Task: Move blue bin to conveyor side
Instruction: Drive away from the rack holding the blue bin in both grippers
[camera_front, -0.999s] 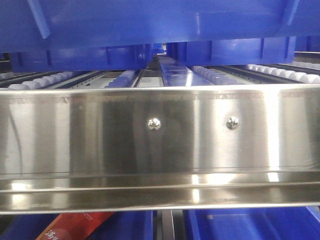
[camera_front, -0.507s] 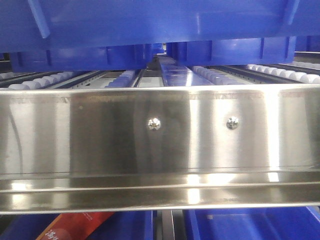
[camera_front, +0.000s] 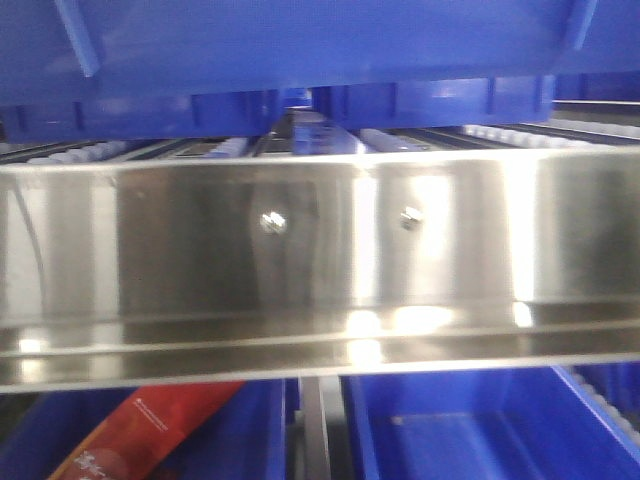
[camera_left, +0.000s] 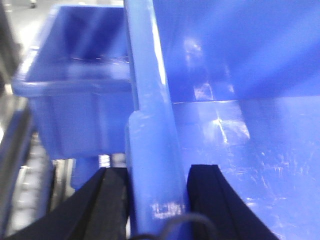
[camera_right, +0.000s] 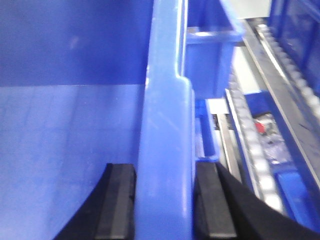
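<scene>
1. The blue bin (camera_front: 320, 45) fills the 12 o'clock band of the front view. Its underside hangs above the steel rail (camera_front: 320, 260), apart from it.
2. The left end effector (camera_left: 156, 172) is clamped narrow on the bin's thickened rim. One black finger (camera_left: 107, 200) is on the outer wall and the other is inside the bin.
3. The right end effector (camera_right: 162, 170) grips the opposite rim the same way. Its inner finger (camera_right: 117, 200) lies against the inside wall, and its outer finger sits at 5 o'clock in the right wrist view.
4. Compared with half a second ago, the rail has slid up and toward 9 o'clock in the front view. Its two screws (camera_front: 272, 222) have drifted the same way, and the whole view is now blurred.
5. More of the lower shelf shows than before. The smaller blue bin (camera_front: 250, 430) with its red pack (camera_front: 150, 445) is at 7 o'clock, and a second lower bin (camera_front: 480, 430) is at 5 o'clock.
6. The blue bin keeps its place along the top of the front view.
7. In the left wrist view, a neighbouring bin (camera_left: 75, 100) stands at 10 o'clock, just beside the held one.
8. In the right wrist view, roller tracks (camera_right: 250, 150) run along 3 o'clock.
</scene>
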